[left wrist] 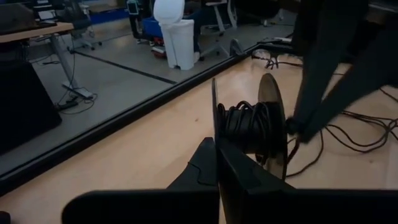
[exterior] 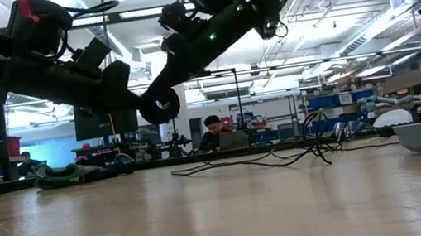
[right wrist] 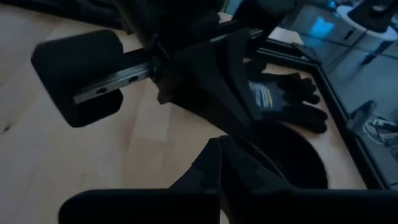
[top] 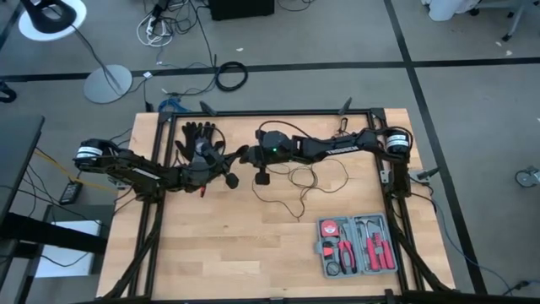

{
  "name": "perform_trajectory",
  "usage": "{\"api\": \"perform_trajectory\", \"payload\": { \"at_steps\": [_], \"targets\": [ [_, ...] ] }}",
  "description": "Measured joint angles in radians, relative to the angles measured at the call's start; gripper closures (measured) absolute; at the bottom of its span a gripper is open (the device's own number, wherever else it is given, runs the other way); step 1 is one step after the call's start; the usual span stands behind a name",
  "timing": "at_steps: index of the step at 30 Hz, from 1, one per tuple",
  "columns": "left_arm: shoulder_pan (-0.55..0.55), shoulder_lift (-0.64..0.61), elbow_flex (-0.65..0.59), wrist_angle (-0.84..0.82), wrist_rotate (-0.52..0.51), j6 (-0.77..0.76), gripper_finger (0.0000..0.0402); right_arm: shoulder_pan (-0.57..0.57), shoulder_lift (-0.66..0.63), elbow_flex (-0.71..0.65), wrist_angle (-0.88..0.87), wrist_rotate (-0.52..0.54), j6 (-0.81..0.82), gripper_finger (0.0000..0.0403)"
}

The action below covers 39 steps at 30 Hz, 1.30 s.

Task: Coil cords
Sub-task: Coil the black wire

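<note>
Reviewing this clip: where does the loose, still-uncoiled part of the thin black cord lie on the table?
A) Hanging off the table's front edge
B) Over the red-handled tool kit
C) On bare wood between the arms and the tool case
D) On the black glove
C: in the high view the loose cord loops over bare table just below the right arm, short of the grey tool case and apart from the glove.
</note>
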Motion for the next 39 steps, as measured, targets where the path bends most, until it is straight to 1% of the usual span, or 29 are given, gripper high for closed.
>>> {"api": "perform_trajectory", "payload": {
  "at_steps": [6, 10, 13, 16, 21, 23, 26, 28, 31, 34, 36, 38, 39],
  "targets": [
    [0.0, 0.002, -0.001, 0.013, -0.007, 0.001, 0.0401, -0.009, -0.042, 0.0, -0.086, -0.005, 0.01, 0.0403],
    [0.0, 0.003, -0.002, 0.044, -0.01, 0.001, 0.0401, -0.01, -0.049, 0.003, -0.124, -0.046, 0.046, 0.0403],
    [0.0, 0.003, -0.002, 0.076, -0.019, -0.023, 0.0401, -0.008, -0.048, 0.003, -0.125, -0.08, 0.053, 0.0403],
    [0.0, 0.003, -0.002, 0.107, -0.021, -0.046, 0.0401, -0.001, -0.047, 0.003, -0.119, -0.081, 0.053, 0.0403],
    [0.008, 0.003, 0.01, 0.114, -0.018, -0.083, 0.0401, 0.005, -0.032, 0.003, -0.103, -0.081, 0.06, 0.0403],
    [0.009, 0.003, 0.011, 0.136, -0.018, -0.084, 0.0401, 0.005, -0.028, -0.001, -0.124, -0.068, 0.077, 0.0403],
    [0.009, 0.002, 0.013, 0.201, -0.017, -0.082, 0.0401, 0.007, -0.018, -0.028, -0.058, -0.005, 0.103, 0.0403],
    [0.01, 0.002, 0.013, 0.236, -0.018, -0.08, 0.0401, 0.008, -0.011, -0.06, -0.034, 0.017, 0.121, 0.0403],
    [0.02, 0.002, 0.013, 0.25, -0.016, -0.084, 0.0401, 0.012, 0.005, -0.112, 0.113, 0.019, 0.155, 0.0403],
    [0.033, 0.002, 0.013, 0.265, -0.014, -0.106, 0.0401, 0.017, 0.031, -0.134, 0.19, 0.0, 0.167, 0.0403],
    [0.042, 0.002, 0.013, 0.262, 0.002, -0.109, 0.0401, 0.022, 0.045, -0.144, 0.194, -0.007, 0.162, 0.0403],
    [0.052, 0.002, 0.014, 0.261, 0.013, -0.113, 0.0401, 0.026, 0.072, -0.13, 0.265, -0.021, 0.126, 0.0403],
    [0.055, 0.002, 0.014, 0.261, 0.017, -0.113, 0.0401, 0.027, 0.073, -0.13, 0.261, -0.022, 0.11, 0.0403]
  ]
}}
